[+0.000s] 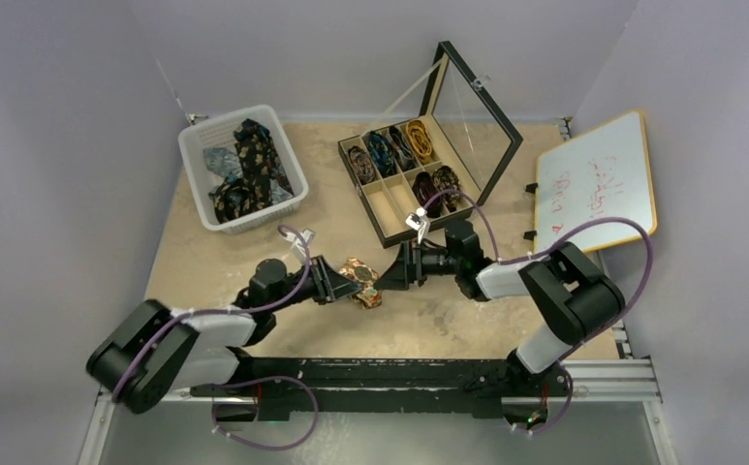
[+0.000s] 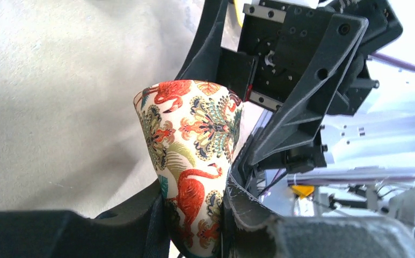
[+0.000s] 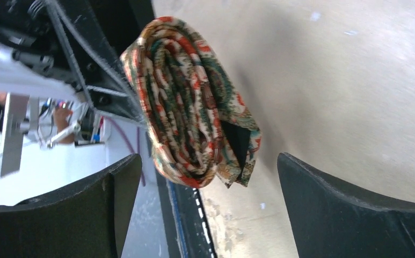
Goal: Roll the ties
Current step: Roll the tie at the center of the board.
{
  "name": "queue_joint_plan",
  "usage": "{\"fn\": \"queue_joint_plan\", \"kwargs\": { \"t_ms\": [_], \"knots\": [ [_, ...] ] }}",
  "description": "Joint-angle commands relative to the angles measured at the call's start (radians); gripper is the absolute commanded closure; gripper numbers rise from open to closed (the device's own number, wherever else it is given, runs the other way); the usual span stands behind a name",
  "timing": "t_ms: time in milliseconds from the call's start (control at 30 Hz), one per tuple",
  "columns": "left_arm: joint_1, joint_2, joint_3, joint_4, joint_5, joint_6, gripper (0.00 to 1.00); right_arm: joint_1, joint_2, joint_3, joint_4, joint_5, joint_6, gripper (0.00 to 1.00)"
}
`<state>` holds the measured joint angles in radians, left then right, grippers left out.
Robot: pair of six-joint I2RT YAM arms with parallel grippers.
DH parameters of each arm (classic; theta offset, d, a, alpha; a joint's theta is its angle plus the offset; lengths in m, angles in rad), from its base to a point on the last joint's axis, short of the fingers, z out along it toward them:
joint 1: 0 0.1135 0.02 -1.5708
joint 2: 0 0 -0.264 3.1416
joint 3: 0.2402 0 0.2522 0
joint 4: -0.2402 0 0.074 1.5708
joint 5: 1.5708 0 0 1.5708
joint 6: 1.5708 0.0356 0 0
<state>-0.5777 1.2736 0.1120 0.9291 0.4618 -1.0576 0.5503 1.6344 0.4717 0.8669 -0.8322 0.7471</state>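
Note:
A rolled tan-orange tie [image 1: 361, 280] with flamingo and paisley print hangs above the table's middle. My left gripper [image 1: 343, 281] is shut on it; in the left wrist view the tie [image 2: 197, 161] sits pinched between my fingers [image 2: 248, 207]. My right gripper [image 1: 390, 272] is open just right of the roll, facing the left one. In the right wrist view the coil [image 3: 189, 102] shows end-on between and beyond my spread fingers [image 3: 350, 209], not touched by them. Several rolled ties [image 1: 404, 147] fill the box's compartments. Loose ties [image 1: 249, 165] lie in the basket.
A black divided box [image 1: 399, 184] with its glass lid [image 1: 477, 111] standing open sits at the back middle. A white basket [image 1: 196, 170] stands at the back left. A whiteboard [image 1: 598, 179] leans at the right wall.

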Motion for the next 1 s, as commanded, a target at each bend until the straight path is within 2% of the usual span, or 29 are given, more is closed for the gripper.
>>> {"fn": "queue_joint_plan", "kwargs": {
  "t_ms": [0, 67, 200, 333, 400, 467, 600, 767, 833, 967],
  "knots": [
    [0.011, -0.194, 0.072, -0.197, 0.107, 0.148, 1.00, 0.002, -0.072, 0.044, 0.047, -0.174, -0.054, 0.01],
    [0.012, -0.275, 0.107, -0.326, 0.139, 0.193, 1.00, 0.002, -0.096, 0.058, 0.028, -0.185, -0.082, 0.02],
    [0.014, -0.386, 0.175, -0.451, 0.211, 0.256, 1.00, 0.003, -0.133, 0.056, 0.112, -0.266, -0.034, 0.01],
    [0.015, -0.410, 0.253, -0.570, 0.262, 0.316, 1.00, 0.029, -0.159, 0.052, 0.255, -0.335, 0.099, 0.01],
    [0.014, -0.407, 0.271, -0.582, 0.275, 0.330, 1.00, 0.048, -0.175, 0.049, 0.343, -0.352, 0.155, 0.01],
    [0.013, -0.405, 0.284, -0.585, 0.281, 0.336, 1.00, 0.070, -0.189, 0.057, 0.357, -0.363, 0.173, 0.02],
    [0.014, -0.411, 0.295, -0.570, 0.284, 0.338, 1.00, 0.081, -0.205, 0.063, 0.338, -0.364, 0.183, 0.09],
    [0.015, -0.426, 0.290, -0.524, 0.315, 0.334, 1.00, 0.083, -0.191, 0.069, 0.321, -0.374, 0.187, 0.31],
    [0.014, -0.436, 0.281, -0.511, 0.325, 0.334, 1.00, 0.083, -0.190, 0.062, 0.356, -0.383, 0.215, 0.37],
    [0.015, -0.451, 0.262, -0.483, 0.348, 0.333, 1.00, 0.083, -0.181, 0.043, 0.495, -0.396, 0.322, 0.41]
  ]
}}
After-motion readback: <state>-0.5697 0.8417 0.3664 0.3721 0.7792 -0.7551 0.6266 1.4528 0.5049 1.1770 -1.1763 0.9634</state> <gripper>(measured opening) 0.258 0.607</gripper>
